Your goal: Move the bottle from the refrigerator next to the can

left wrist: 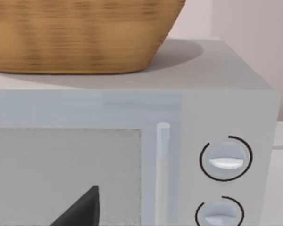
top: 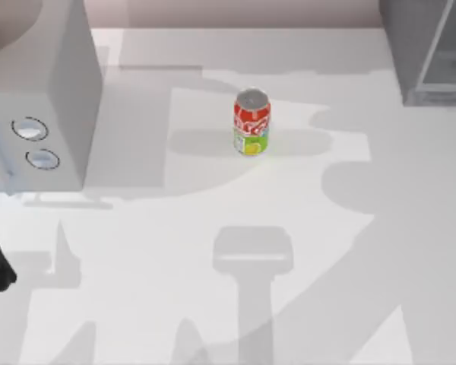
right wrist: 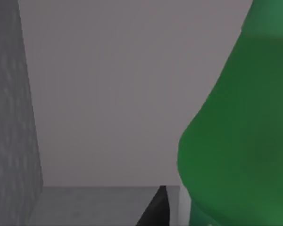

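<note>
Your right claw sits inside the refrigerator, the green bottle close beside one dark fingertip; you cannot tell its grip. The can stands mid-tabletop. The left arm idles facing the microwave.

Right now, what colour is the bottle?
Green; the bottle shows best in the right wrist view.

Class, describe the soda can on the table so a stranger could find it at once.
Start at the white table, between the grey box with two round knobs on the left and the grey refrigerator at far right. Near the middle stands a small upright can: red with white lettering, yellow-green base, silver top.
</note>
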